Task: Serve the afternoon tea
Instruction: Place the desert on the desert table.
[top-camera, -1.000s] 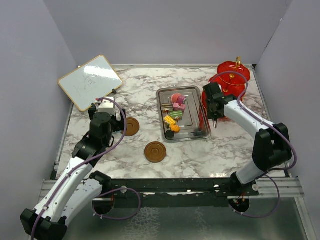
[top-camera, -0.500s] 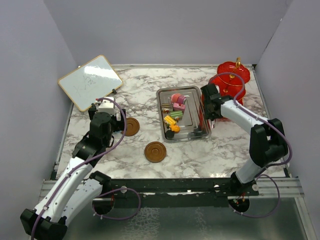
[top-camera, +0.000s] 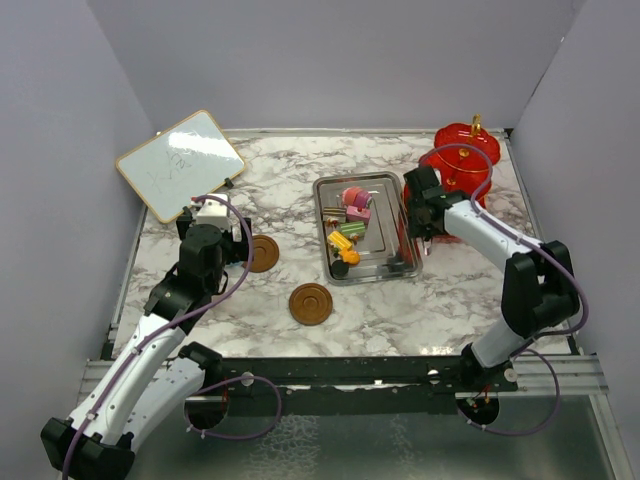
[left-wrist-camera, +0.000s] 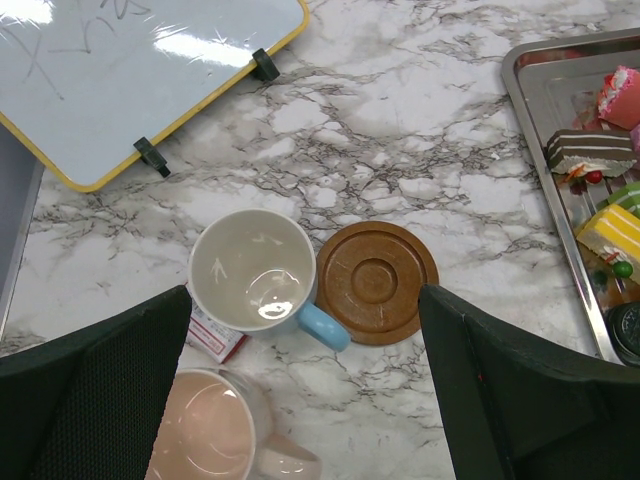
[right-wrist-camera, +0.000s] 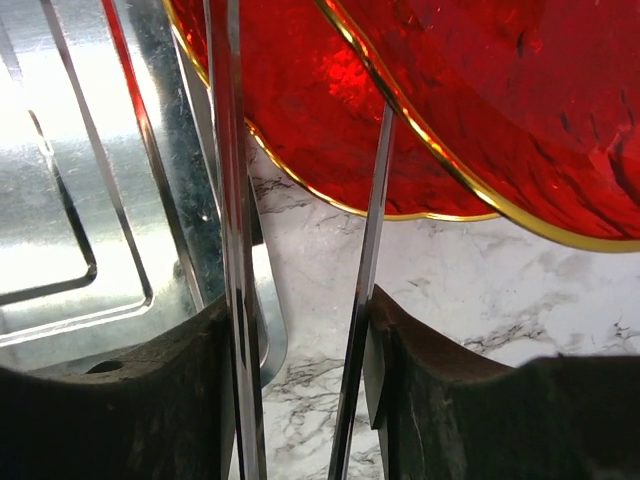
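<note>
Desk (top-camera: 290, 185): marble-patterned, carrying all items; a whiteboard (top-camera: 180, 163) is leaning at the upper left of the top view.
Cake pieces (top-camera: 349, 226): lying in a loose row down the left half of the steel tray (top-camera: 388, 250), at frame centre. The row's long axis is running top to bottom, parallel to the tray's long sides.
Stand (top-camera: 462, 160): red, three-tiered, standing at the upper right, just beside the tray's right rim.
Right fingers (right-wrist-camera: 110, 400): standing about half apart and gripping steel tongs (right-wrist-camera: 232, 200), one blade lying against each inner face. Nothing is sitting between the blades.
Governing relation: the blades are pointing over the gap between the tray rim and the lowest red tier. The cakes are therefore lying to the left of the tongs in the top view, and the stand to the right. The right arm is much the nearer to both, so a leftward reach over the rim is probably coming.
Left fingers (left-wrist-camera: 90, 400): spread fully, holding nothing, hovering over the blue cup (left-wrist-camera: 255, 272), which is standing just beside a saucer (left-wrist-camera: 377, 283) on its right.
Pink cup (left-wrist-camera: 205, 425): standing at the lower left of the left wrist view.
Second saucer (top-camera: 311, 303): lying at lower centre of the top view.
</note>
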